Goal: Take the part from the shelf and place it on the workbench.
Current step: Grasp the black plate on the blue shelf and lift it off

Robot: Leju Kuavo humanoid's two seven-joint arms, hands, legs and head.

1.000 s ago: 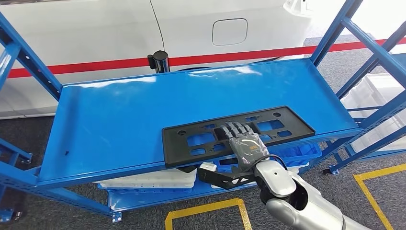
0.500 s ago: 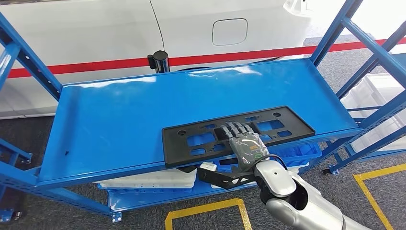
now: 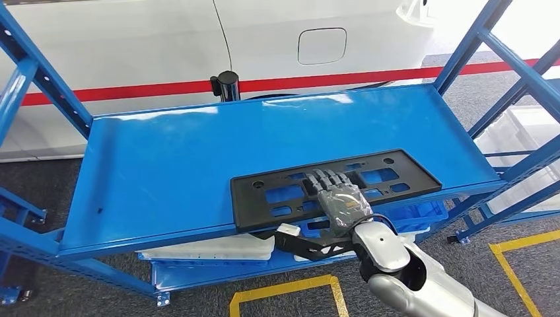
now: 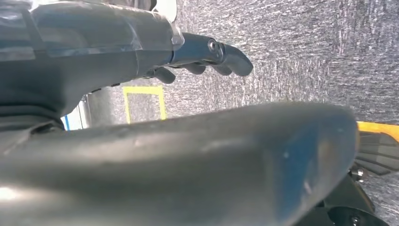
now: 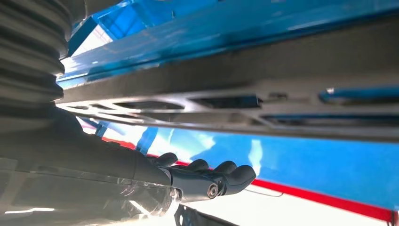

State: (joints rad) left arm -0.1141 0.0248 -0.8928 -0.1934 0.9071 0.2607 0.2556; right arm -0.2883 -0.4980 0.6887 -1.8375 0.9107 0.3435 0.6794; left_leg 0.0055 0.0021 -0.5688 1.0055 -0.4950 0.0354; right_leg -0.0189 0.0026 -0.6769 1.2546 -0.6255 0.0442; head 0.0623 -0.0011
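Fingers of the right hand (image 3: 338, 198) are held flat above the black part (image 3: 333, 187), with the thumb under its front edge, not pinching it. Part is resting at the front edge of the blue shelf (image 3: 198, 152). Grey carpet with yellow lines (image 3: 290, 290) and a white car body (image 3: 198, 39) are lying around. Left hand (image 4: 207, 56) is hanging with its fingers open, holding nothing.

Whole view shifted slightly, seemingly camera motion.

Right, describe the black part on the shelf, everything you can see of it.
The black plate frame is a long, flat, matte panel that looks like plastic, with rectangular cutouts and small round holes showing the blue shelf beneath. It lies flat at the shelf's front edge, slightly angled. The right hand hovers over its middle, fingers clear of the top.
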